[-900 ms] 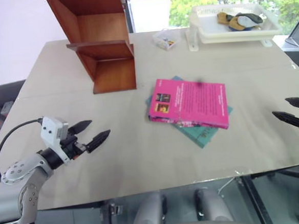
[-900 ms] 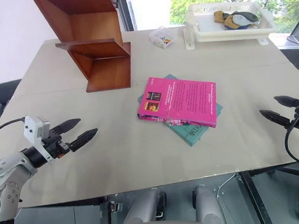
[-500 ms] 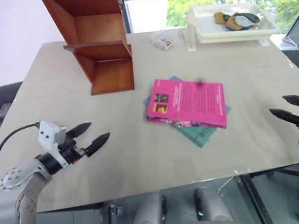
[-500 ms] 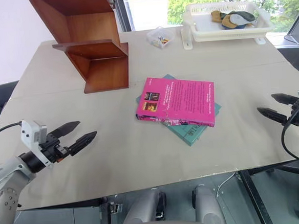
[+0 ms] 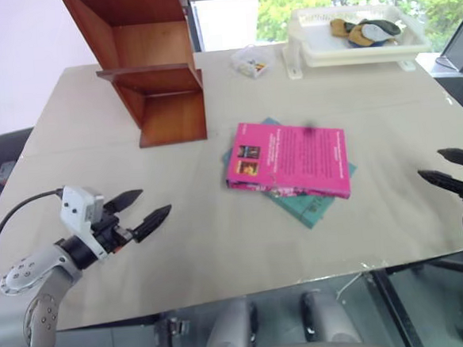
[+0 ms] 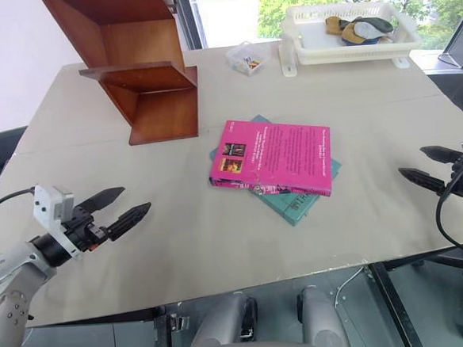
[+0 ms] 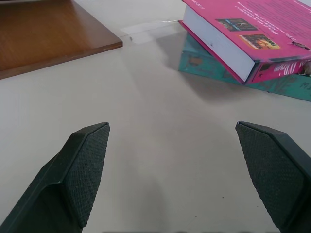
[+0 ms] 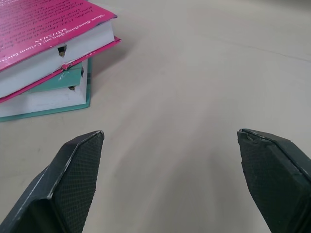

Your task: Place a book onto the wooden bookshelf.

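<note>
Grippers first: the left gripper [image 5: 143,212] hangs over the near left of the table [image 5: 221,246] with its black fingers spread wide and nothing between them, and the right gripper [image 5: 450,170] at the near right edge is just as open and bare. Mid-table, between the two, the pink book [image 5: 290,158] lies flat atop a teal-green book [image 5: 309,206]. Farther back left stands the wooden bookshelf [image 5: 158,83], well apart from the books. At the far edge sit a small clear box [image 5: 253,61] and a white tray [image 5: 357,41].

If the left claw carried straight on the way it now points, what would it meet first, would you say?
Probably the pink book lying on the teal book; the open left claw aims slightly beside them across bare table, so depth is uncertain.
</note>
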### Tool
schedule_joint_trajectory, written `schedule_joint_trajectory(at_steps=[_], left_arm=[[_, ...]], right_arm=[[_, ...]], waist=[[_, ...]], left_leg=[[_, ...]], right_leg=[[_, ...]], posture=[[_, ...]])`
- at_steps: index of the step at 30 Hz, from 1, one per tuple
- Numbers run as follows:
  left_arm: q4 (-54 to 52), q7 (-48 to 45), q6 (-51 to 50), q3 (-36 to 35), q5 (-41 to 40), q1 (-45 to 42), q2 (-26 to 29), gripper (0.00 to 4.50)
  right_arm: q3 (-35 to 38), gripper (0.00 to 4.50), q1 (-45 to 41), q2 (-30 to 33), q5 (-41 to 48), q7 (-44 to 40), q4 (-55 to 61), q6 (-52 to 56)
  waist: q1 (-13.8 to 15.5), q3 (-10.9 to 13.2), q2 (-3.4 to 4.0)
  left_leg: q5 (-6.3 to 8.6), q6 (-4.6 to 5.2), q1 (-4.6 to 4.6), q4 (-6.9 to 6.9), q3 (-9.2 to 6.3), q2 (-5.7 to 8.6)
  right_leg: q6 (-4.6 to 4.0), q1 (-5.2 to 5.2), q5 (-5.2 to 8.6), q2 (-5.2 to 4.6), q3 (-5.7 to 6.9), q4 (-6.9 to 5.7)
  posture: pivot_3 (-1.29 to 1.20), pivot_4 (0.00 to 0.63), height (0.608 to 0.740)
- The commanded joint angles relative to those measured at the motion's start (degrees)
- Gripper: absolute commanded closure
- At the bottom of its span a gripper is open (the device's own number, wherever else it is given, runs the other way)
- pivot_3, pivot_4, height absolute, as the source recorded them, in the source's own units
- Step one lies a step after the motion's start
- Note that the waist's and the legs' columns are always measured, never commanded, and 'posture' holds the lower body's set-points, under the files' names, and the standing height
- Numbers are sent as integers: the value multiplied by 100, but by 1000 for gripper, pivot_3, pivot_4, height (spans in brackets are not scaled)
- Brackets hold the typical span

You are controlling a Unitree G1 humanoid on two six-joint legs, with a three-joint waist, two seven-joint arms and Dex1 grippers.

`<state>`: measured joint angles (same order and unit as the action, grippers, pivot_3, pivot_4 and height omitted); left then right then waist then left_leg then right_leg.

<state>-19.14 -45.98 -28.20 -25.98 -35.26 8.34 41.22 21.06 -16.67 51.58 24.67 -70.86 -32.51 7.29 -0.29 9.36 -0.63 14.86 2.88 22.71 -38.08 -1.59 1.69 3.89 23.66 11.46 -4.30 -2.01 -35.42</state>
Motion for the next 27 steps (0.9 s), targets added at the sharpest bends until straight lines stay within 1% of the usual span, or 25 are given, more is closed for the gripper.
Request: schedule_joint_trajectory(at_steps=[1,5,10,12,15,18,19,23,25,27], left_arm=[[-277,-42,327,270,502,-99,320,48],[-483,-161,431,703,700,-366,490,48],[-939,-446,653,1271,1056,-428,748,48],[-958,-504,731,1319,1152,-469,839,48],[-996,-556,658,1226,940,-637,806,48],[-946,-765,687,1167,839,-627,849,48],[-927,-804,731,1163,831,-637,832,48],[-910,-886,815,1181,824,-662,799,48],[-947,-962,783,1126,672,-636,766,48],[-970,-1027,811,1085,626,-590,783,48]], right_arm=[[151,0,1,67,77,-14,129,-62],[171,0,-7,84,95,-21,119,-43],[165,0,-38,41,105,34,154,-32],[104,0,-92,-28,52,151,193,-60],[-111,0,-349,-186,-190,584,172,-85],[-499,0,-1204,-639,-641,1574,17,74],[-570,0,-1460,-767,-724,1773,-71,129],[-890,0,-2379,-1115,-1050,2176,-743,63],[-1103,0,-2986,-1259,-1413,2598,-1574,-136],[-1314,0,-3419,-1352,-1745,2884,-2279,-394]], waist=[[1,0,1],[-12,0,1],[-23,0,1],[-27,0,1],[-48,0,2],[-131,1,3],[-180,2,5],[-154,4,6],[-128,4,6],[-117,4,6]], left_leg=[[0,0,0,0,0,1],[0,0,0,2,3,1],[1,1,2,6,4,1],[1,1,0,12,4,1],[0,1,-3,14,3,-1],[0,1,-11,13,18,-2],[0,1,-16,13,26,-3],[-2,0,-10,14,13,-1],[-2,-1,1,18,11,2],[-6,-8,6,24,10,6]], right_leg=[[0,0,0,0,-1,0],[-1,1,0,0,-4,0],[0,1,0,-3,-7,5],[-1,2,0,-3,-12,7],[-1,3,0,0,-13,6],[-1,2,-2,3,-23,4],[-4,3,-4,7,-33,4],[-4,5,-5,21,-13,2],[15,14,-17,25,-9,3],[16,16,-17,23,-4,11]], posture=[[0,150,740],[0,150,740],[0,150,740],[0,150,740],[0,150,740],[0,150,740],[0,150,740],[0,150,740],[0,150,740],[0,150,740]])
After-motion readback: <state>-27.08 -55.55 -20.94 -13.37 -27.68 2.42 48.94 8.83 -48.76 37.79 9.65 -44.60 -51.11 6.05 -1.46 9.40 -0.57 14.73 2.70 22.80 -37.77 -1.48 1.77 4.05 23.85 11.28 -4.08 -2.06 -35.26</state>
